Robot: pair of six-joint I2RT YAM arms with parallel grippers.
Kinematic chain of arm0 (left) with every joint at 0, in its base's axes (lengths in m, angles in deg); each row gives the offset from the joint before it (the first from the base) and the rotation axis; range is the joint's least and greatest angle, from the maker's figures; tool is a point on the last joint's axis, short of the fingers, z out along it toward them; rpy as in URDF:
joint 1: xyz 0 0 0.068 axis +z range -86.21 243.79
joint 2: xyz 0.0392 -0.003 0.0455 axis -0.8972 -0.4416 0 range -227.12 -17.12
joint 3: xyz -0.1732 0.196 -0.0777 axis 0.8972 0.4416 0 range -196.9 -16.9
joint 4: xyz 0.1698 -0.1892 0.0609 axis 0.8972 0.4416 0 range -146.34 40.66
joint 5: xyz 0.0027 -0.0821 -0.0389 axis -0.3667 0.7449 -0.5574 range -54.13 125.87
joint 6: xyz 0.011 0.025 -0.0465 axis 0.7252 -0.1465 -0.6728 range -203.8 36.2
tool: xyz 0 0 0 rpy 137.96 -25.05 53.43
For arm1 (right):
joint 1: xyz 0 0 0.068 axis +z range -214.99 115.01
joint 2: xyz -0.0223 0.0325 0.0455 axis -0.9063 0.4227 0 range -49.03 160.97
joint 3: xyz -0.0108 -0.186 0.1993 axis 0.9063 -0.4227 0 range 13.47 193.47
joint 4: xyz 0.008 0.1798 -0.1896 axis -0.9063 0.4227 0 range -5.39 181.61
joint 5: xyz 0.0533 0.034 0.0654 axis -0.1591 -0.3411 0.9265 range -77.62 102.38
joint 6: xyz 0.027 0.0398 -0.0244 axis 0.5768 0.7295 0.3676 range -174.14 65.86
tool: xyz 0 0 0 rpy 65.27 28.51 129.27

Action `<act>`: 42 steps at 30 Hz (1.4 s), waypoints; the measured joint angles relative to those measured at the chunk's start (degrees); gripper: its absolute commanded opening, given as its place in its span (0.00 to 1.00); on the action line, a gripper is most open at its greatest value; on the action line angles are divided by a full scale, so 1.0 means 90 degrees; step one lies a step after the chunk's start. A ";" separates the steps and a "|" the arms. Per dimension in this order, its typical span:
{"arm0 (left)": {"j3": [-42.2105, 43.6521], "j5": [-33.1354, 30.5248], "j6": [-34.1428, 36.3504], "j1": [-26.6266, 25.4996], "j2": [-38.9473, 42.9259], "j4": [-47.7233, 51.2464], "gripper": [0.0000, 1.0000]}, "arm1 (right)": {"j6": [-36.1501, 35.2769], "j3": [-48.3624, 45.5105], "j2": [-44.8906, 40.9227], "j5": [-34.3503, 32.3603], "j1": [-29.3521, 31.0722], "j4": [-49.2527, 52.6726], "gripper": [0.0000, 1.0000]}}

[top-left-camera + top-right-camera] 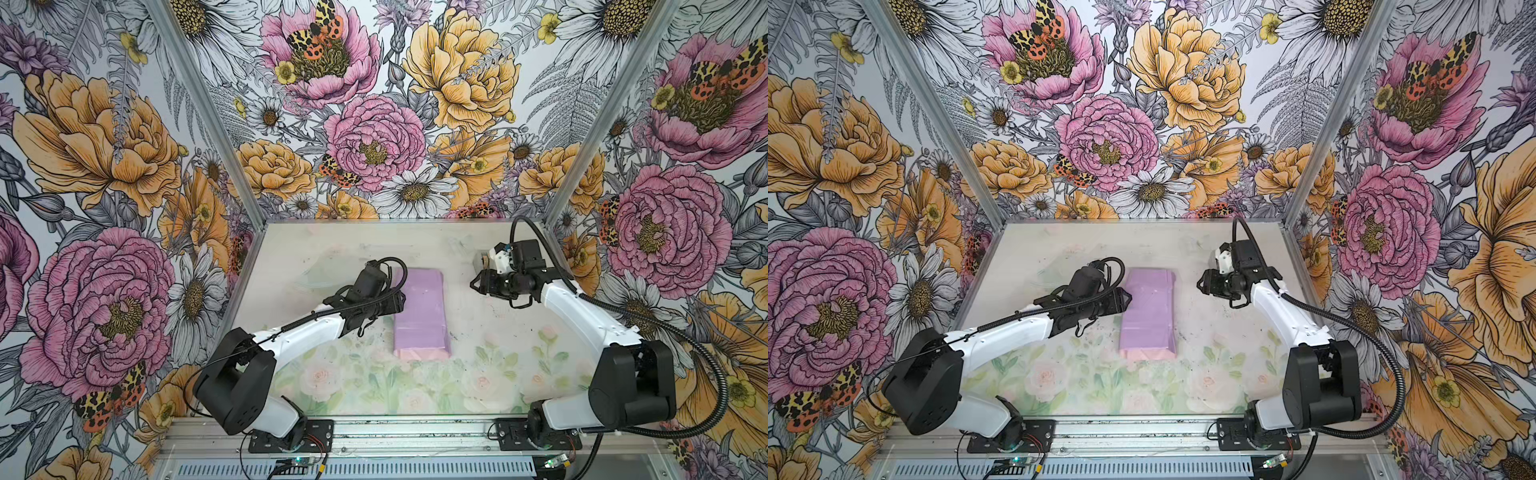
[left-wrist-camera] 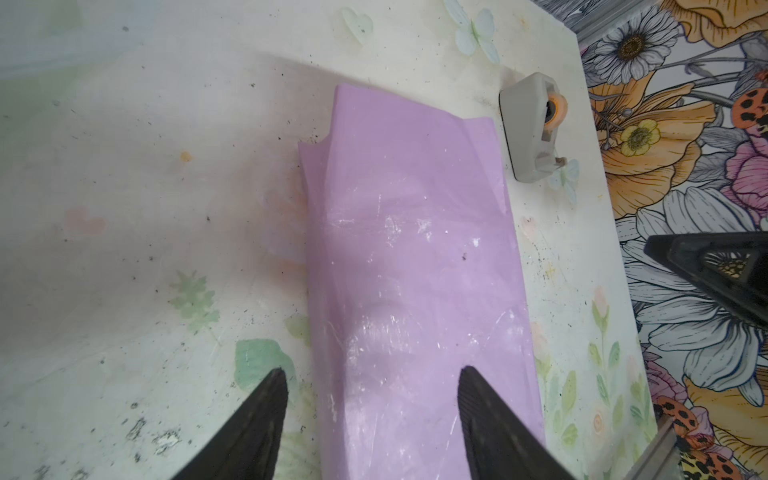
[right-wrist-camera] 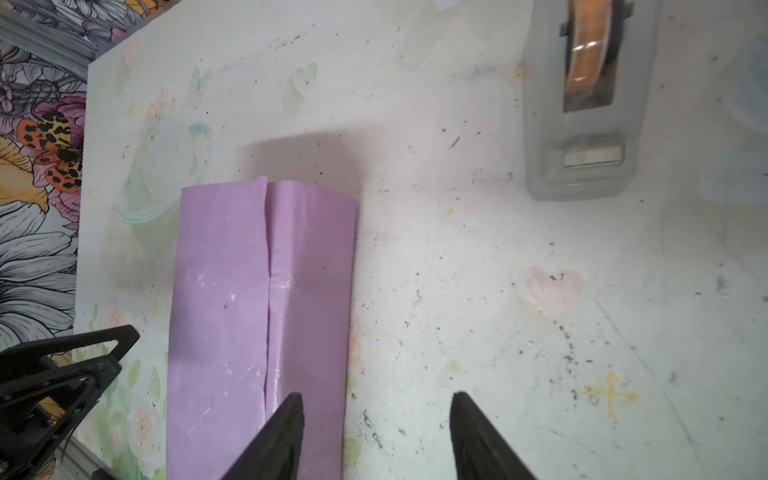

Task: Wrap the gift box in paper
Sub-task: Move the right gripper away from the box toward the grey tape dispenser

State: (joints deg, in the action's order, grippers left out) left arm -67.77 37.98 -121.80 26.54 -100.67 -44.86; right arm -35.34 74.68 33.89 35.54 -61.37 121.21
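The paper [image 1: 422, 311] [image 1: 1148, 307] lies mid-table, folded into a long lilac wrap with a seam along its top [image 3: 268, 291]. Its pale pink face shows at the near end [image 1: 422, 353]. The gift box is hidden, presumably inside the wrap. My left gripper [image 1: 395, 301] [image 2: 372, 370] is open at the wrap's left edge, one fingertip over the paper and one over the table, holding nothing. My right gripper [image 1: 476, 284] [image 3: 376, 395] is open at the wrap's right side. One fingertip overlaps the paper's edge and bare table lies between the fingers.
A grey tape dispenser [image 1: 482, 262] [image 2: 532, 129] [image 3: 586, 124] stands at the back right, just behind my right gripper. Flowered walls close the table on the left, back and right. The tabletop [image 1: 415, 390] is printed with pale flowers.
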 measured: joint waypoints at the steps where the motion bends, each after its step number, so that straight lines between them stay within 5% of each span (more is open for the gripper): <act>1: 0.0000 0.0000 -0.0005 0.0029 0.0012 -0.0024 0.67 | -0.0117 0.0063 0.0117 0.0032 -0.0182 0.0019 0.56; 8: 0.0000 0.0002 -0.0053 0.0114 0.0022 -0.0117 0.67 | -0.0682 0.0826 0.1088 0.0255 -0.0996 0.0046 0.50; 22: 0.0000 0.0153 -0.0066 0.0291 0.0022 -0.0168 0.67 | -0.1508 0.2144 0.3155 0.1292 -0.1520 -0.0165 0.41; 42: -0.0160 0.0270 -0.0066 0.0340 -0.0274 -0.0158 0.66 | -0.2290 0.2725 0.4158 0.2339 -0.1698 -0.0151 0.38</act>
State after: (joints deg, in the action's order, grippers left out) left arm -69.21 40.40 -122.39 29.60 -103.14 -46.28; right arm -55.95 99.21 71.31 56.58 -76.65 119.85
